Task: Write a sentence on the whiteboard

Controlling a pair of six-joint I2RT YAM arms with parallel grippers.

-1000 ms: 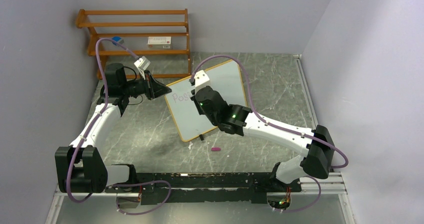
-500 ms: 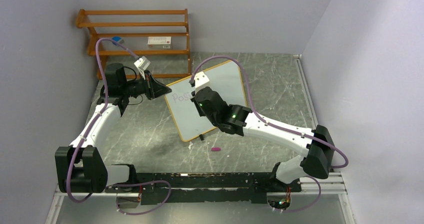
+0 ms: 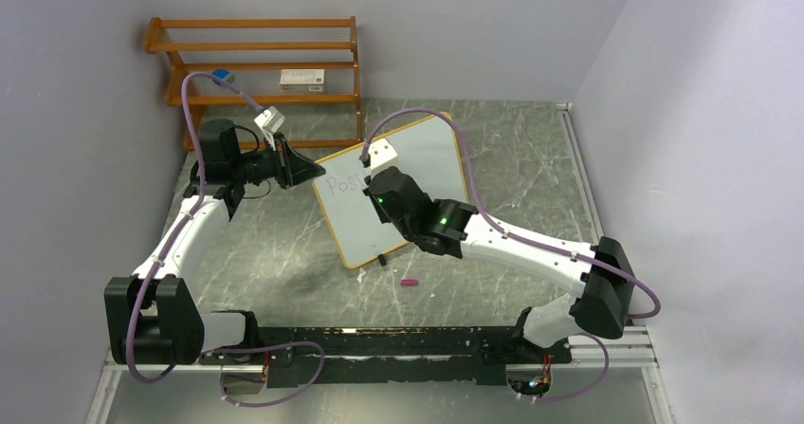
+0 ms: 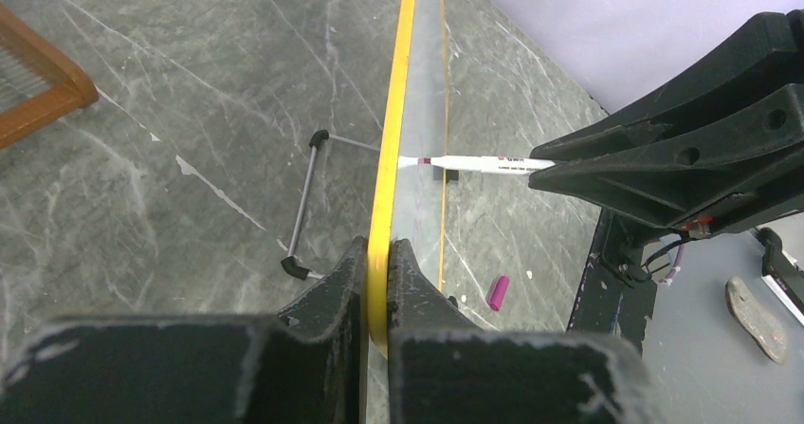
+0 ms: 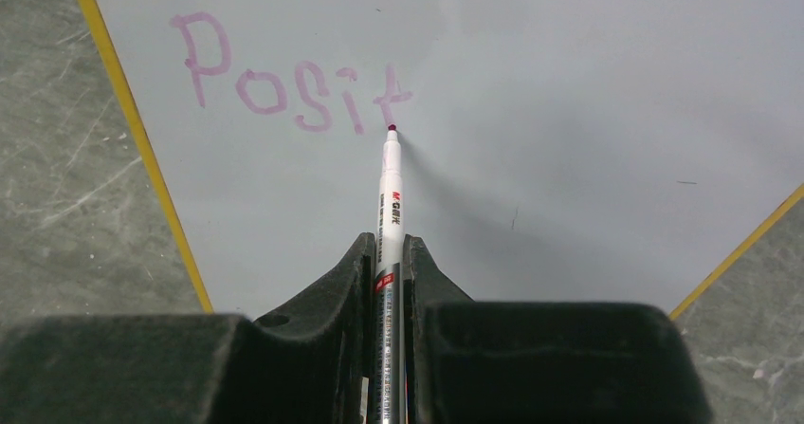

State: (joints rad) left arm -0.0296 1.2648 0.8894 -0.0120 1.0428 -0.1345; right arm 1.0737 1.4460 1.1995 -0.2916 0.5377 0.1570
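The whiteboard (image 3: 427, 163) stands tilted mid-table, white with a yellow-wood frame. My left gripper (image 3: 305, 170) is shut on its left frame edge (image 4: 382, 263). My right gripper (image 3: 372, 179) is shut on a white marker (image 5: 388, 206), its purple tip at the board just below the last letter. The sentence (image 5: 289, 87) so reads "Posit" in purple, one line, near the board's upper left. In the left wrist view the marker (image 4: 479, 163) meets the board face edge-on.
A purple marker cap (image 3: 410, 282) lies on the grey marble table in front of the board; it also shows in the left wrist view (image 4: 497, 291). A wooden shelf (image 3: 256, 64) stands at the back left with a small box on it. The board's wire foot (image 4: 303, 206) rests behind.
My right gripper has shifted slightly down over the board. The left arm and the board have not moved.
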